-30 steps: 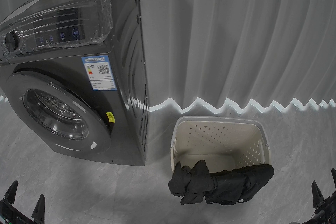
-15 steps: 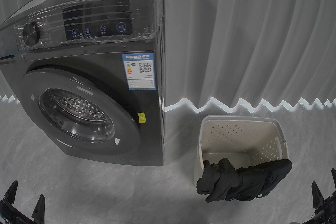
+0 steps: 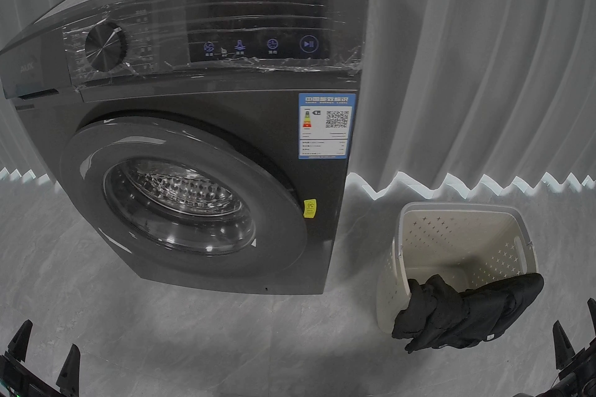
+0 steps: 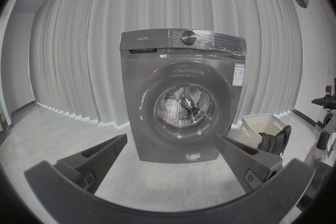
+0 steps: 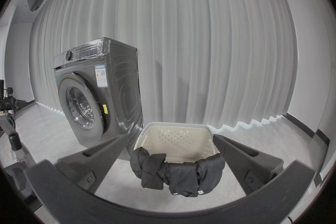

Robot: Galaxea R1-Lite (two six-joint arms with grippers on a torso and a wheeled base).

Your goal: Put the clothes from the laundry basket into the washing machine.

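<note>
Draping clothes lie lengthwise along the laundry basket rim.

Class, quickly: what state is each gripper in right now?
Left gripper: open, holding nothing.
Right gripper: open, holding nothing.

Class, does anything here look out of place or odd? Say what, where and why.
The dark clothes are draped over the near rim of the laundry basket, hanging partly outside. Plastic film wraps the washing machine's control panel.
</note>
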